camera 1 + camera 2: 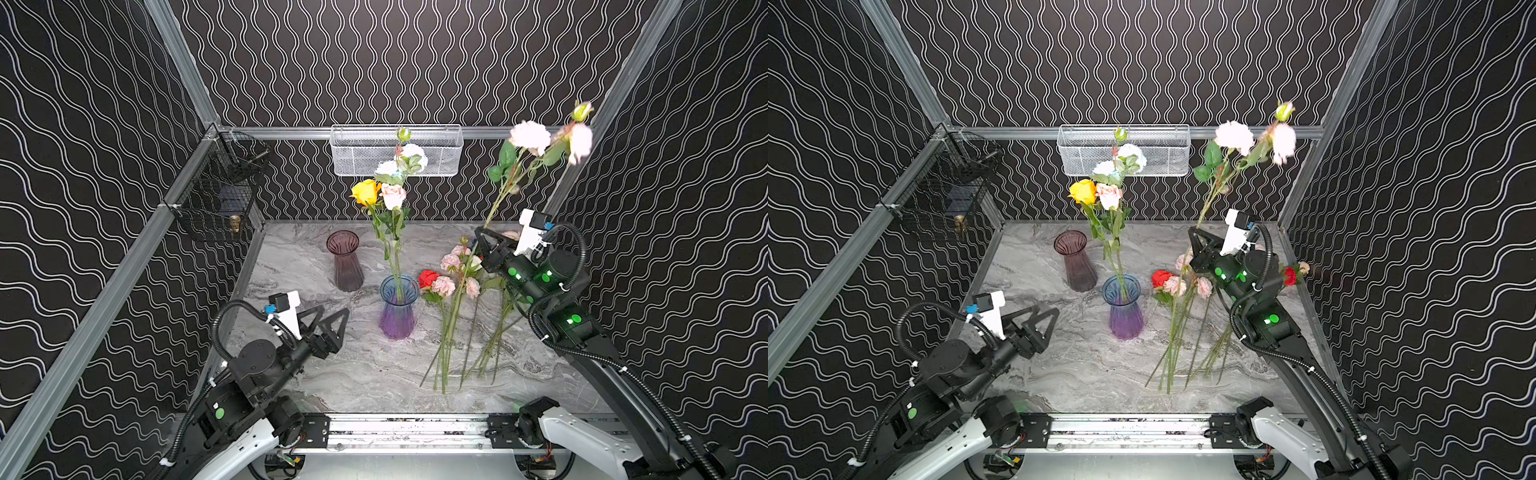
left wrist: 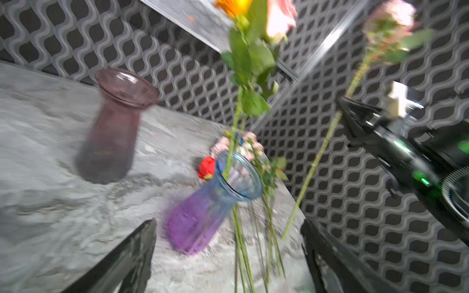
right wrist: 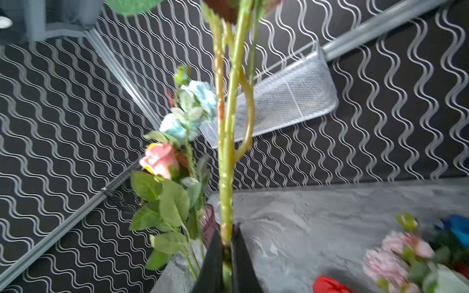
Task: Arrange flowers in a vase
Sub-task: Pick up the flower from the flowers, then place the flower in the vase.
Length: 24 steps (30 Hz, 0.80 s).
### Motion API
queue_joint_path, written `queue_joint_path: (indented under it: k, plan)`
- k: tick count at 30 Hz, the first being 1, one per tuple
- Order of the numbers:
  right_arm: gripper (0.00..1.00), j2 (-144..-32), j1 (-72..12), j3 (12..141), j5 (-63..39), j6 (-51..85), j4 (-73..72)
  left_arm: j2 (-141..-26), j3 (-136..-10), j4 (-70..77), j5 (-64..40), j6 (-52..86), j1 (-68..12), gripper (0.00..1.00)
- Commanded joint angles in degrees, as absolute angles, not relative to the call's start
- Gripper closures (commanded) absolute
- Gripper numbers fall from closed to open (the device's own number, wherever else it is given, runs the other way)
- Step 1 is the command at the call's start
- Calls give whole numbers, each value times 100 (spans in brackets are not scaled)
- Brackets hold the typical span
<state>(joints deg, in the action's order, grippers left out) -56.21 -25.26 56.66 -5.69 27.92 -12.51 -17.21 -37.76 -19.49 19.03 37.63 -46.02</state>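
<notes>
Your right pincer (image 1: pixel 483 232) pinches a pale pink spray (image 1: pixel 530 137) aloft at two o'clock from the blue vase (image 1: pixel 398 307); your left pincer (image 1: pixel 334 311) stands spread, seemingly empty, at its nine o'clock.

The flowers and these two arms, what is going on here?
The right gripper is shut on the stem of a pink spray, held up in the air. The left gripper is open and empty near the blue vase, which holds several stems. More flowers lie on the table; the dark vase is empty.
</notes>
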Motion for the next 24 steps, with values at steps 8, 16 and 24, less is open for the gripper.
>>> queue_joint_path:
  k: [8, 16, 24]
  plan:
    - [100, -6687, -3490, 7624, -126, 2145, -2424, -2277, -4500, -3359, 4222, 4561, -4604, 2]
    - [100, -7600, -3788, 7882, -207, 1942, -2721, -1660, -3970, -2538, 3266, 4115, -4597, 2]
    - [99, -7726, -3915, 6601, -440, 1877, -3200, -1754, -3839, -2370, 2976, 4069, -4597, 2]
